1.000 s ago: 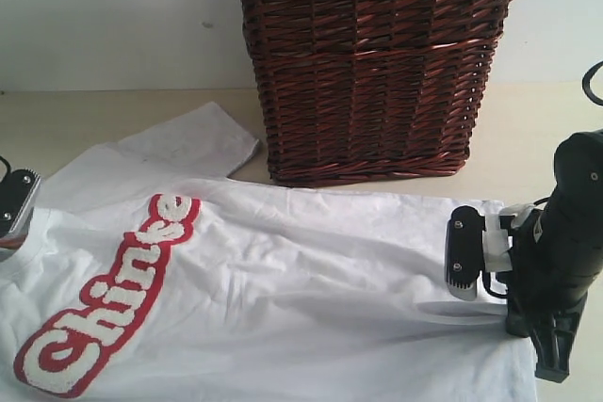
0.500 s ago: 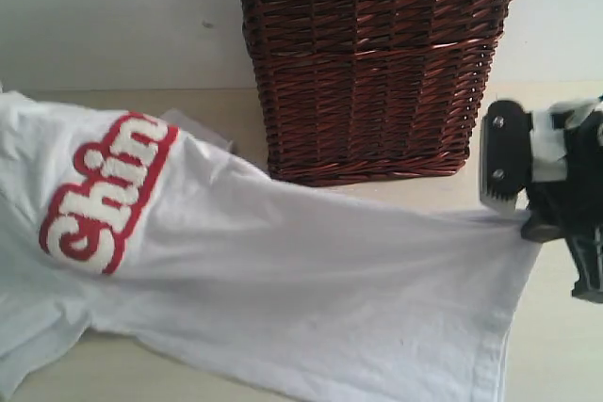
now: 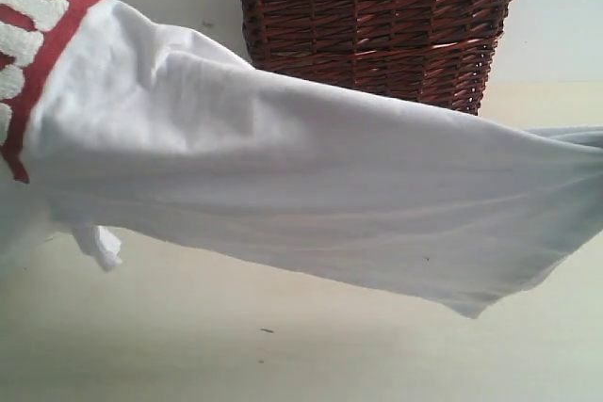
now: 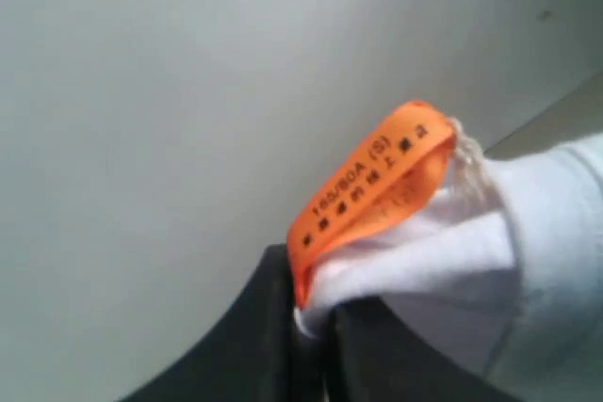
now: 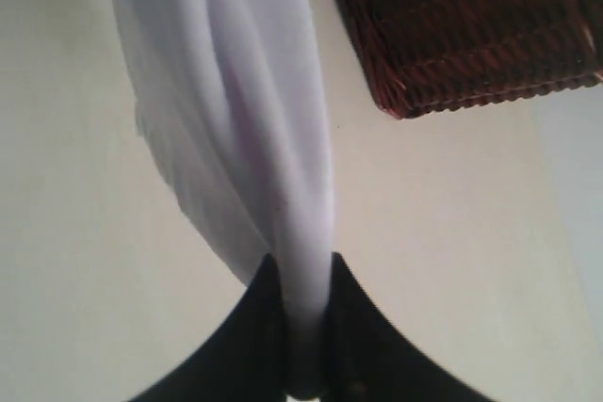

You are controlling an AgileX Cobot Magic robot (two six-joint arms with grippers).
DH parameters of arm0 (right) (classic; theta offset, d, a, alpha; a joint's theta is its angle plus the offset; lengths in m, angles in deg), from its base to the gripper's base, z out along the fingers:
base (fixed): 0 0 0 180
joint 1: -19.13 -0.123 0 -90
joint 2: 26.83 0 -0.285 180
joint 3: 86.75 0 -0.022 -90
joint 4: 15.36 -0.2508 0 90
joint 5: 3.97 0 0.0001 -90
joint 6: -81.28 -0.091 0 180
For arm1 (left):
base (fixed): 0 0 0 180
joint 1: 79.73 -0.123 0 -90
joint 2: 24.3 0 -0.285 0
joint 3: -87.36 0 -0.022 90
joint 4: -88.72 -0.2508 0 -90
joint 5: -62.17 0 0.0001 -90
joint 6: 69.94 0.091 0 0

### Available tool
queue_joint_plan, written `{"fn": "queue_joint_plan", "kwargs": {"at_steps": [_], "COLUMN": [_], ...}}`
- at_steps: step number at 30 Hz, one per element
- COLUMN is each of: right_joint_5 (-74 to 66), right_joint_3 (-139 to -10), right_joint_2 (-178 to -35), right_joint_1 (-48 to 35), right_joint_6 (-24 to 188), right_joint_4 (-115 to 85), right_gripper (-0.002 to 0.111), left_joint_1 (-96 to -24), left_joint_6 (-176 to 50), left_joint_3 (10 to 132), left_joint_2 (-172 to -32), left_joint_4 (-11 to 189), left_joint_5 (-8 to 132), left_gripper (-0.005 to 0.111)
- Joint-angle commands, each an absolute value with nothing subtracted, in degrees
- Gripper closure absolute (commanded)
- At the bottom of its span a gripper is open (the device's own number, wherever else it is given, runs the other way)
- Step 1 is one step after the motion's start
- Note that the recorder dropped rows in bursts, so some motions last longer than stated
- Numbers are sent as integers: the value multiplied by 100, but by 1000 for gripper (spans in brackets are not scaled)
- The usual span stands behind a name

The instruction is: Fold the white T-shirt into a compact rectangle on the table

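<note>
no folds yet as far as i can tell. the white t-shirt (image 3: 311,195) hangs stretched in the air above the table (image 3: 283,350), lettering off at 10 o'clock, wicker basket (image 3: 377,16) behind at 12. left gripper (image 4: 316,331) is clamped on cloth by the orange tag (image 4: 377,181), right gripper (image 5: 301,327) pinched tight on a bunched edge. all the folding's left.
</note>
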State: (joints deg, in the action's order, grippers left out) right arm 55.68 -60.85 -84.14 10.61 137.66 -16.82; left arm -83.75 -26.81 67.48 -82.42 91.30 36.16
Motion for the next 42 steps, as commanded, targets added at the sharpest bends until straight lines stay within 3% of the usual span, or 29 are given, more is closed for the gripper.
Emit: {"fn": "queue_joint_plan", "kwargs": {"at_steps": [1, 7, 14, 22, 25, 29, 38, 42], "right_joint_5": [5635, 5850, 6578, 6599, 6443, 4727, 2106, 1336], "right_joint_3": [-6128, -6128, -6014, -5082, -4985, -4985, -4985, -4985], "right_joint_2": [-7907, -7448, -7453, -8086, -8443, -8946, -10417, -11190], "right_joint_1": [1077, 1077, 1077, 807, 807, 807, 807, 807], "right_joint_6": [13470, 13032, 12573, 13043, 13224, 12876, 11961, 11961], "right_joint_4": [-2039, -2357, -3027, -3227, -3122, -2791, -1922, -1636], "right_gripper": [108, 108, 108, 108, 108, 108, 108, 108], "left_joint_1": [-8374, -8374, -8374, -8374, -8374, -8374, -8374, -8374], "left_joint_6": [-3010, -3650, -4466, -4097, -3683, -3163, -3176, -3177], "left_joint_3": [6758, 6758, 6490, 5619, 5368, 5071, 4932, 4932], "left_joint_2": [-7706, -7150, -7020, -7345, -7782, -8600, -10513, -11357], "left_joint_4": [9107, 8421, 7916, 8123, 8581, 8936, 8936, 8949], "left_joint_5": [3317, 2857, 1385, 1726, 2121, 3038, 6548, 7641], "left_gripper": [107, 107, 107, 107, 107, 107, 106, 88]}}
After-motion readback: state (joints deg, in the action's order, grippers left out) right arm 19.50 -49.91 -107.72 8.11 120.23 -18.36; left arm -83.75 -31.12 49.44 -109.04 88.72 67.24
